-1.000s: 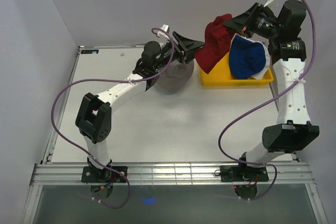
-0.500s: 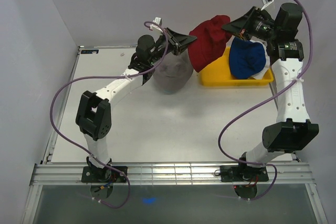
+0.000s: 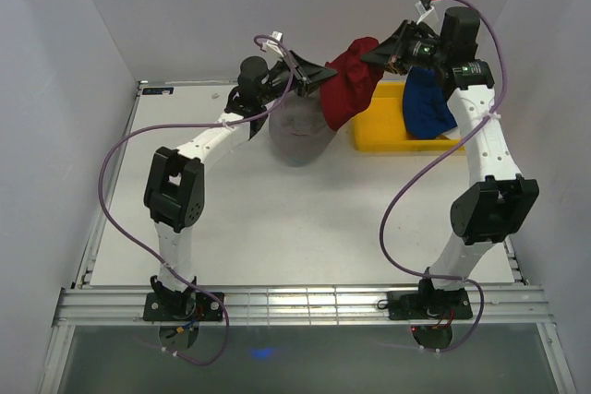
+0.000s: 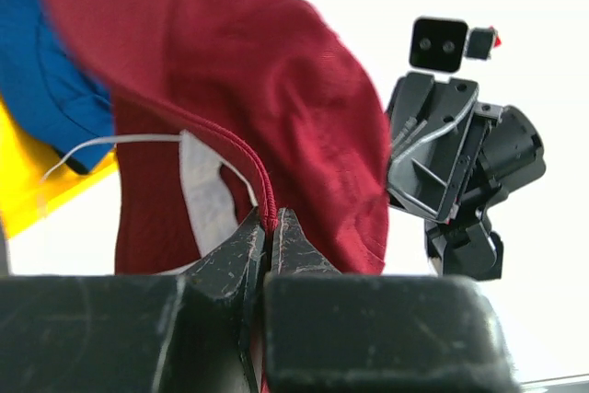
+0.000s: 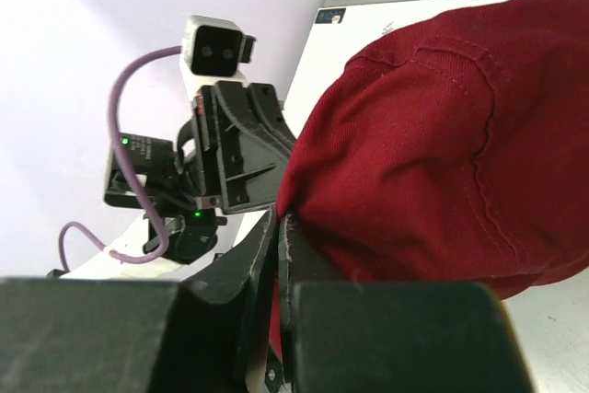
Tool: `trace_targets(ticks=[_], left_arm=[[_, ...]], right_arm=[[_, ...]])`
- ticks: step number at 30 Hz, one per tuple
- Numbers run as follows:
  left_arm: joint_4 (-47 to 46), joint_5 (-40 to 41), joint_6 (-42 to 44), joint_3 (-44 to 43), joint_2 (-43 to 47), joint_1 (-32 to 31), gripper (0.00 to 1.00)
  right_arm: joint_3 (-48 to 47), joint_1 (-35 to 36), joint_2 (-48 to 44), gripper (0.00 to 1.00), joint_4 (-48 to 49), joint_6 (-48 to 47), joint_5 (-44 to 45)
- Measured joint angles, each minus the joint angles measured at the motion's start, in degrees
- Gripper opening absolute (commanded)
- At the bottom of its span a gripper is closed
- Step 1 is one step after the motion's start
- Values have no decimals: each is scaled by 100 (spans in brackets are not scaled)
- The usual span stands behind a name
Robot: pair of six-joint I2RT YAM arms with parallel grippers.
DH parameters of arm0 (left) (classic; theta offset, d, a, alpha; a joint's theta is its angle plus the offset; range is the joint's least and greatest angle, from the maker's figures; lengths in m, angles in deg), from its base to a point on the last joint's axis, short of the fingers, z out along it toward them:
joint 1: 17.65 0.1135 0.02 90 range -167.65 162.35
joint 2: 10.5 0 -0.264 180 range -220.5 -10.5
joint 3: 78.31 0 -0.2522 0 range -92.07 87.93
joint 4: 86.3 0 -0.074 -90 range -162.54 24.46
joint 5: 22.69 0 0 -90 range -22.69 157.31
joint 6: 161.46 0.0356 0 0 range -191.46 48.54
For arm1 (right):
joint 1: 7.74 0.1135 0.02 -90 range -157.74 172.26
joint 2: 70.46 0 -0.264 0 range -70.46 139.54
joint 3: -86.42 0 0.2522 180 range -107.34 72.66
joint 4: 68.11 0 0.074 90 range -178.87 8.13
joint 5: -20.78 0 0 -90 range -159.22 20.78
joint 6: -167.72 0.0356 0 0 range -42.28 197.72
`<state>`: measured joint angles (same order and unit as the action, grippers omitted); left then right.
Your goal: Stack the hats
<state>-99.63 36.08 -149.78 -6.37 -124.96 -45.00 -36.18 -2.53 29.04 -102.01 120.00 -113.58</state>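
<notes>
The dark red hat (image 3: 349, 80) hangs in the air, with the left tool (image 4: 268, 227) and the right tool (image 5: 278, 225) each clamped on its edge, just beside the grey hat (image 3: 297, 136) on the desk (image 3: 277, 219). It is not yet on the grey one, and the blue hat (image 3: 427, 108) lies in the yellow tray (image 3: 392, 141), so I judge that most of the stacking is left.

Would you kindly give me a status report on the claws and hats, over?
Left claw, right claw: both shut on red hat. Hat aloft between grey hat and yellow tray. Nothing seen blocking.
</notes>
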Motion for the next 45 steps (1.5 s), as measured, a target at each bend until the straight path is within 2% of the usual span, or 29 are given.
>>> trace_targets(ticks=[5,20,31,45], left_arm=[[-24,-234,210,57,0,269,0],[-28,-522,610,1016,142,1045,0],[-236,-507,807,1344,413,1296,0],[-874,-553,699,2177,553,1679,0]], right_arm=[[-254,304,323,8,-94,-96,232],[-992,1001,1134,8,-247,-186,695],[-1147,1134,1196,8,-367,-223,1012],[-1266,1467,1478,8,-372,-407,1082]])
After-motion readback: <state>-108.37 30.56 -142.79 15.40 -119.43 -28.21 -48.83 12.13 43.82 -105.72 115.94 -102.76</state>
